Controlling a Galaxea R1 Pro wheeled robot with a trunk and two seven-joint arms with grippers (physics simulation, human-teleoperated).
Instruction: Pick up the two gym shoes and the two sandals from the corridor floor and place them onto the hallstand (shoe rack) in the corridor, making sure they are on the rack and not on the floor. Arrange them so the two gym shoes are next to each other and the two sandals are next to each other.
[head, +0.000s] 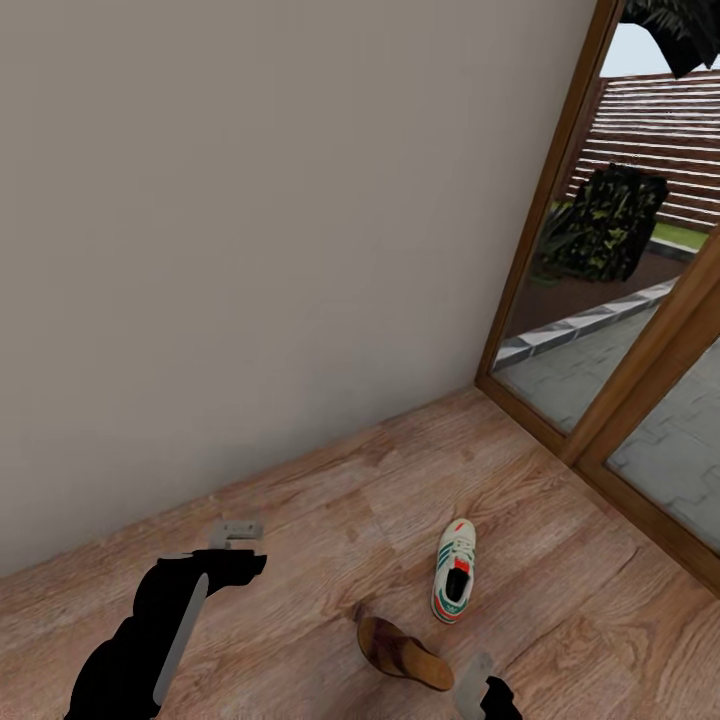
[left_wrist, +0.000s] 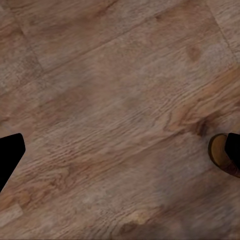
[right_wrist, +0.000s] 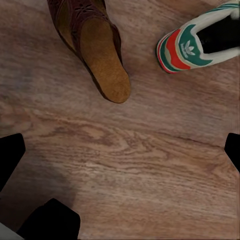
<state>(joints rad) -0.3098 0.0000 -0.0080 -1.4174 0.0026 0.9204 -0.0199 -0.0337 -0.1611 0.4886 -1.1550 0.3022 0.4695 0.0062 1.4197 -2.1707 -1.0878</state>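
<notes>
While both lie loose on the corridor floor (head: 560, 560): gym shoe (head: 455, 570), light, stiff sole, grasp at collar; sandal (head: 402, 652) at its 7 o'clock, limp strap, grasp at heel. Right gripper (right_wrist: 120, 145) spread wide, empty, nearest; left gripper (head: 236, 531) aperture unclear. Wall (head: 260, 220), glass door (head: 620, 330) well apart.

A dark reddish-brown sandal (right_wrist: 95, 50) lies on the wood-grain plank floor (right_wrist: 130, 165), its tan footbed facing up and its perforated strap upper at the frame edge. Near it, apart from it, lies a white gym shoe (right_wrist: 200, 42) with green stripes and a red-orange heel, only its heel end in frame. The right gripper's (right_wrist: 120, 150) black fingertips (right_wrist: 10, 157) sit wide apart over bare boards, holding nothing. A dark shape in one corner is probably arm hardware.
</notes>
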